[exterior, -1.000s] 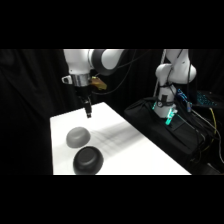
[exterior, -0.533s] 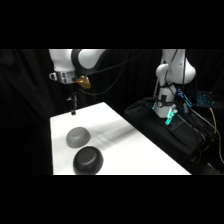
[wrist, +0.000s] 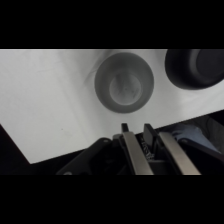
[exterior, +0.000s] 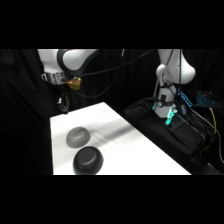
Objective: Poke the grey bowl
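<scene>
The robot's hand (exterior: 63, 106) hangs at the upper left of the side view, above the far corner of the white surface (exterior: 135, 145) and clear of the grey bowl (exterior: 77, 137), which sits dome-up at the frame's lower left. A black bowl (exterior: 88, 160) lies just beside it, nearer the bottom edge. In the wrist view the grey bowl (wrist: 124, 81) fills the top centre, the black bowl (wrist: 196, 68) the upper right, and the fingers (wrist: 134, 152) stand slightly apart, holding nothing.
</scene>
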{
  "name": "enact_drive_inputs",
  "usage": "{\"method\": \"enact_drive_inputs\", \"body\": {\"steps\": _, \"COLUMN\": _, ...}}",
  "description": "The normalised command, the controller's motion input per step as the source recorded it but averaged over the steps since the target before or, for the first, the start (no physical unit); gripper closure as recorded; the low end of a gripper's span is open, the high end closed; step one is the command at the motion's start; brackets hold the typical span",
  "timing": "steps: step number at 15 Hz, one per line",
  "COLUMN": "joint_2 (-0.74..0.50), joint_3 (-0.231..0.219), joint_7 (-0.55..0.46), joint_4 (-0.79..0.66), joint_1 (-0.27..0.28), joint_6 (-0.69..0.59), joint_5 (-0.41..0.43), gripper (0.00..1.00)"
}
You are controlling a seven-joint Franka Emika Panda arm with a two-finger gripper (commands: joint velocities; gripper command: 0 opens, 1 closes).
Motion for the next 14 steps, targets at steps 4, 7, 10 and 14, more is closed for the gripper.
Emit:
{"method": "enact_drive_inputs", "body": {"steps": 4, "joint_2": 0.23, "joint_3": 0.049, "joint_7": -0.03, "joint_4": 0.29, "joint_1": -0.062, "joint_6": -0.09, "joint_5": 0.145, "gripper": 0.99}}
{"method": "enact_drive_inputs", "body": {"steps": 7, "joint_2": 0.23, "joint_3": 0.064, "joint_7": -0.06, "joint_4": 0.18, "joint_1": -0.074, "joint_6": 0.04, "joint_5": 0.145, "gripper": 0.97}}
{"method": "enact_drive_inputs", "body": {"steps": 10, "joint_2": 0.23, "joint_3": 0.097, "joint_7": -0.12, "joint_4": 0.15, "joint_1": -0.096, "joint_6": 0.12, "joint_5": 0.171, "gripper": 0.98}}
{"method": "enact_drive_inputs", "body": {"steps": 14, "joint_2": 0.22, "joint_3": 0.102, "joint_7": -0.14, "joint_4": 0.13, "joint_1": -0.084, "joint_6": 0.17, "joint_5": 0.166, "gripper": 0.99}}
